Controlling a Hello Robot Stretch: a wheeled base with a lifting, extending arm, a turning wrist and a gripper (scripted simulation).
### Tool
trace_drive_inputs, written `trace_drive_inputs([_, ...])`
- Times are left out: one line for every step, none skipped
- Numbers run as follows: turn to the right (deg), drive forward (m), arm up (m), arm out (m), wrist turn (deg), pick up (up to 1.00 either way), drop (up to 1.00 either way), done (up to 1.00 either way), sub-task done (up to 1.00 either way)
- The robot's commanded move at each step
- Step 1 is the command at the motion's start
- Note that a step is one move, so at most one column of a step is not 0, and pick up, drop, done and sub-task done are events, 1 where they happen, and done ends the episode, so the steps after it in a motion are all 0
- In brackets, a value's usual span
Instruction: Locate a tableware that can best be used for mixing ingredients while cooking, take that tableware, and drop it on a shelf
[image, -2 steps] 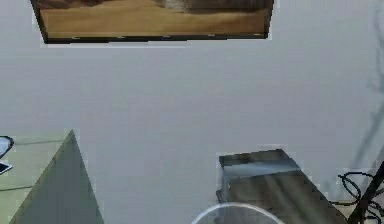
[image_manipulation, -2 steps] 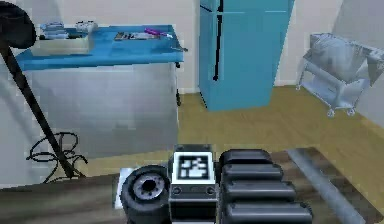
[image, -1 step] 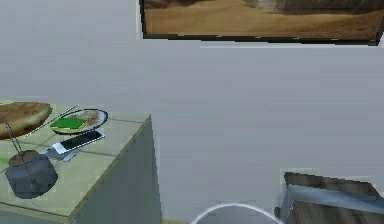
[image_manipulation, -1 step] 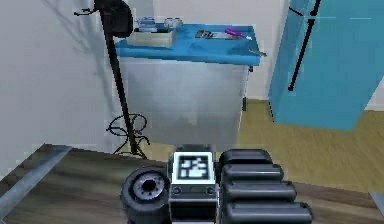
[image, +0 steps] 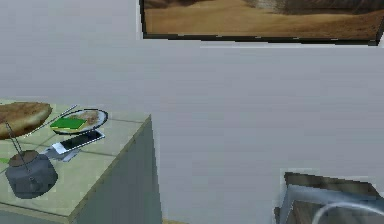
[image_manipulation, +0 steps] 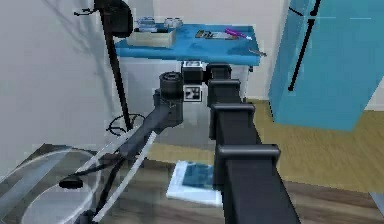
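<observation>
- Where the counter (image: 100, 175) stands at the forward view's lower left, a shallow round dish (image: 88, 117) lies near its far edge with something green in it. Whether it is deep enough to be a bowl cannot be told.
- Just in front of the dish lies a flat phone (image: 77, 143), and left of the dish a brown loaf (image: 24, 115).
- Nearer the camera on the same counter stands a dark grey pot (image: 32, 176) with thin sticks rising from it.
- A framed picture (image: 262, 20) hangs on the wall above, and a grey boxy thing (image: 325, 200) sits at the lower right.
- In the arm side view the arm (image_manipulation: 240, 150) rises from the bottom edge. The gripper (image_manipulation: 150, 128) slants down to the left of the white squares, and its fingers run toward a round glass bowl (image_manipulation: 40, 185), so whether they hold anything cannot be told.
- Farther out stand a dark pole stand (image_manipulation: 118, 60), a blue counter (image_manipulation: 190, 45) with small items on it, and a blue door (image_manipulation: 330, 60). A booklet (image_manipulation: 192, 182) lies on a dark wooden tabletop beside the arm.
</observation>
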Motion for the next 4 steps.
trace_drive_inputs([0.0, 0.0, 0.0, 0.0, 45.0, 0.0, 0.0, 0.0, 0.0])
trace_drive_inputs([0.0, 0.0, 0.0, 0.0, 45.0, 0.0, 0.0, 0.0, 0.0])
trace_drive_inputs([0.0, 0.0, 0.0, 0.0, 30.0, 0.0, 0.0, 0.0, 0.0])
trace_drive_inputs([0.0, 0.0, -0.1, 0.0, 0.0, 0.0, 0.0, 0.0, 0.0])
